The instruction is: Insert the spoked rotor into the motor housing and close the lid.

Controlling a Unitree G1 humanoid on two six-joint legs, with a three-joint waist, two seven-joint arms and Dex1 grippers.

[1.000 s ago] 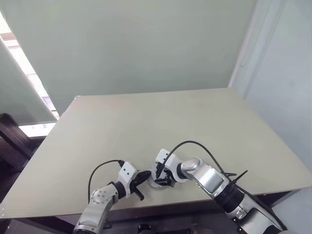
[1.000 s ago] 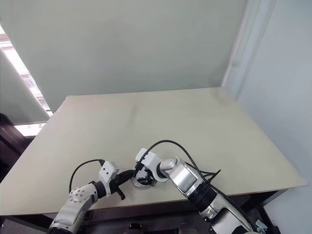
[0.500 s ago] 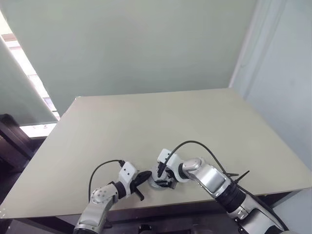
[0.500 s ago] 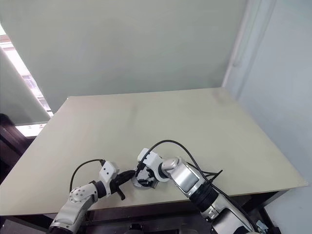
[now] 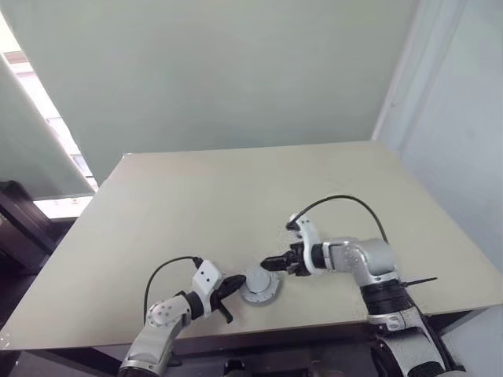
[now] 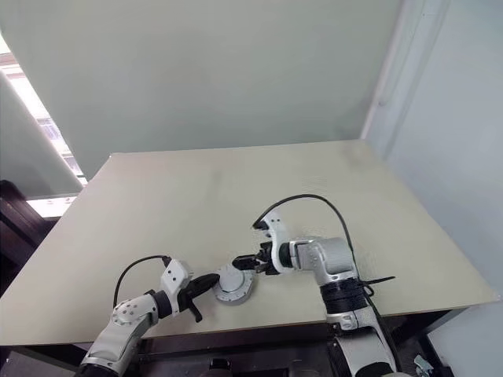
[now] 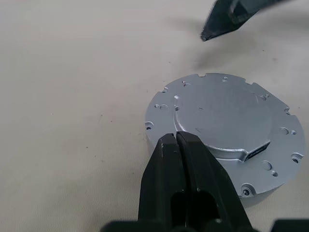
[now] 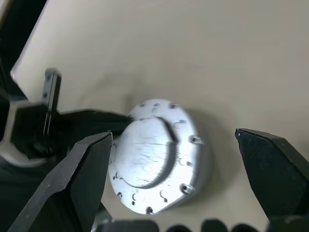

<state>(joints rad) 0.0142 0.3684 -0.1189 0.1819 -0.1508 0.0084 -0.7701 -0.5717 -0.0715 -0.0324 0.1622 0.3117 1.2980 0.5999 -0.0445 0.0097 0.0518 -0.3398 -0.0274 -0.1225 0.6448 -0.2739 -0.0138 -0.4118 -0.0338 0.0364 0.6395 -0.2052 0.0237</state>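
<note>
Left wrist view: the left claw [image 7: 177, 137] has its two black fingers pressed together, holding nothing, their tips resting against the near edge of the lid [image 7: 222, 130], a round silvery-grey metal disc with a raised central plate, small screw holes and a notched rim. The lid lies flat on the pale beige desk [image 7: 72, 87]. The disc's side wall is visible beneath the top face; whether the housing sits under it cannot be told from these pictures. A dark fingertip of the other claw hangs above the desk just beyond the disc, apart from it.

Right wrist view: the right claw [image 8: 186, 169] stands spread wide, its two black fingers [image 8: 72, 179] on either side of the disc but clear of it, gripping nothing. The left claw's black fingers lie against the disc's far rim in this view.

Left eye view: the right claw [image 5: 271, 263] points toward the robot's left, near the disc [image 5: 259, 285] and slightly above it, not touching. The left claw [image 5: 233, 284] lies low at the disc's left side. Both arms and the disc sit near the desk's front edge [image 5: 236, 330]. A black cable [image 5: 346, 201] loops over the right wrist.
</note>
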